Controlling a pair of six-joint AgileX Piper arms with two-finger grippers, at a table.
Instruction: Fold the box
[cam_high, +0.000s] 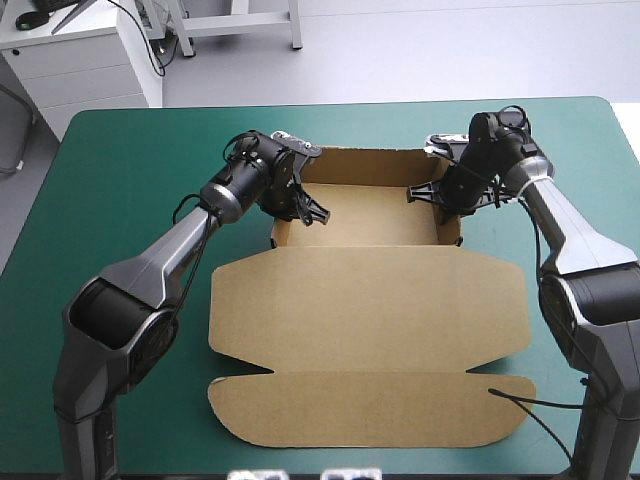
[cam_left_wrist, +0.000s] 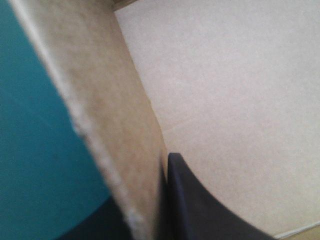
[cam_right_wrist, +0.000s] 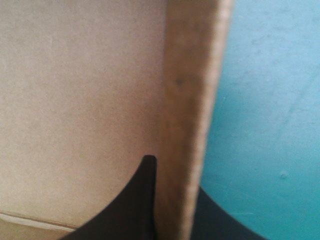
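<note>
Both pincers pinch the tray's side walls upright

The brown box (cam_high: 370, 330) lies mid-counter (cam_high: 130, 200), tray far, lid flat toward the near edge. The left pincer (cam_high: 308, 208) and right pincer (cam_high: 430, 192) are each all but closed on a raised wall, likely steadying it for tucking. The wrist views show board between the fingers. Only the high view shows the whole lid.
</note>
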